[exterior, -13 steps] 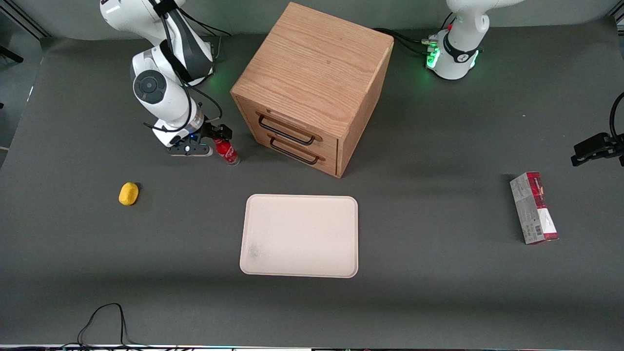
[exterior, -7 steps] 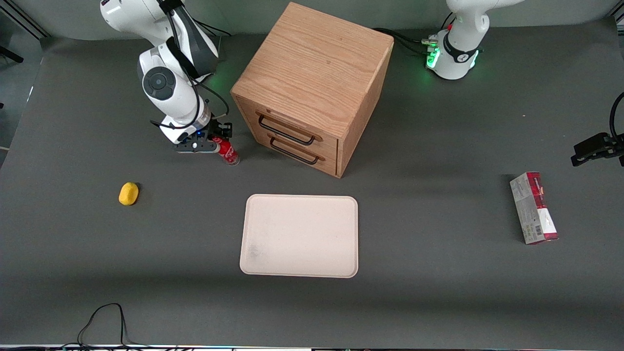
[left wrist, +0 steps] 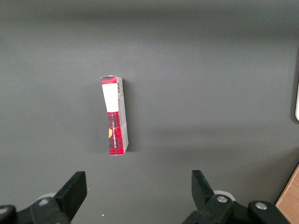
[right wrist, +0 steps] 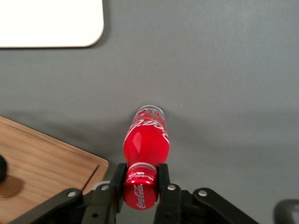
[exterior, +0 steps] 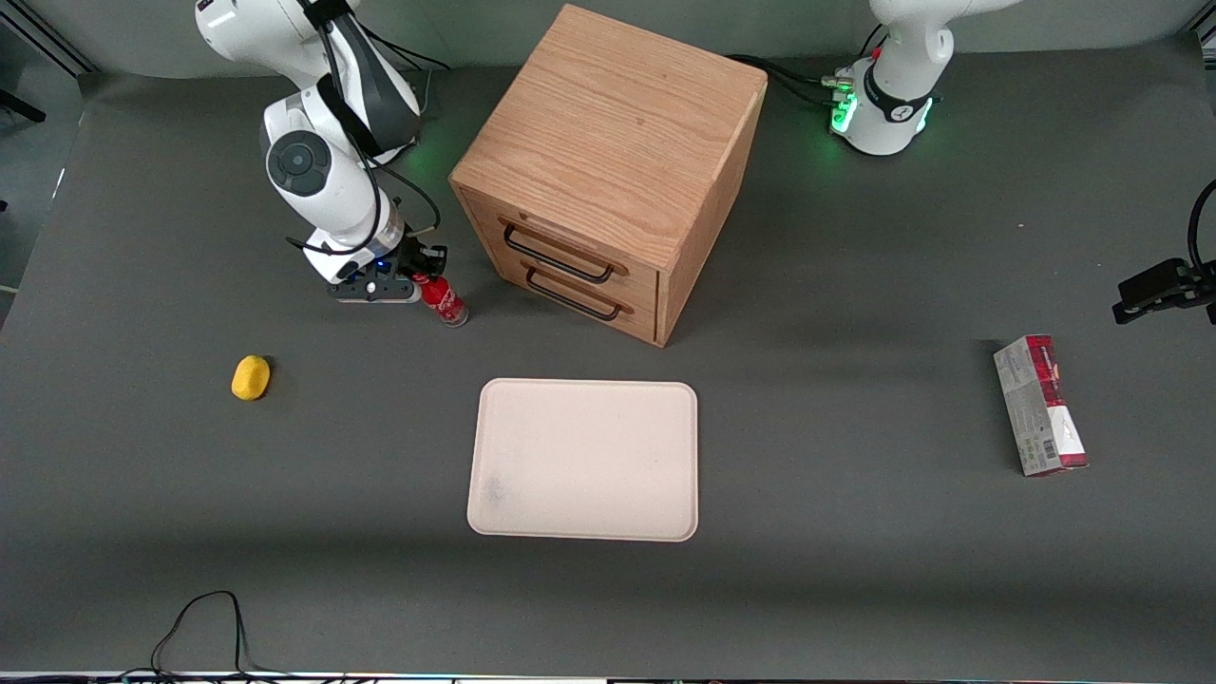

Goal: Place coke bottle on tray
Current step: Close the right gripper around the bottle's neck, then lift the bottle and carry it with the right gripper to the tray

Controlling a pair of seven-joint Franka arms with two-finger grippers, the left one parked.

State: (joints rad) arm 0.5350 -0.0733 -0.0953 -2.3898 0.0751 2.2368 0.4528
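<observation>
The coke bottle (exterior: 444, 300) is small and red, near the working arm's end of the table, beside the cabinet's front. My right gripper (exterior: 419, 279) is shut on its red cap, and the bottle stands upright with its clear base low at the table. In the right wrist view the gripper (right wrist: 140, 180) clamps the cap, and the bottle's body (right wrist: 146, 139) points away from it. The pale cream-pink tray (exterior: 584, 461) lies flat, nearer the front camera than the bottle and the cabinet. One tray corner (right wrist: 51, 23) shows in the right wrist view.
A wooden drawer cabinet (exterior: 608, 171) with two black handles stands beside the bottle; its edge (right wrist: 42, 158) shows in the right wrist view. A yellow lemon (exterior: 251, 377) lies nearer the front camera. A red-and-grey carton (exterior: 1039, 405) lies toward the parked arm's end (left wrist: 114, 115).
The arm's wrist swung a little toward the cabinet and then partly back. The gripper has just shut on the cap, and the bottle has hardly shifted.
</observation>
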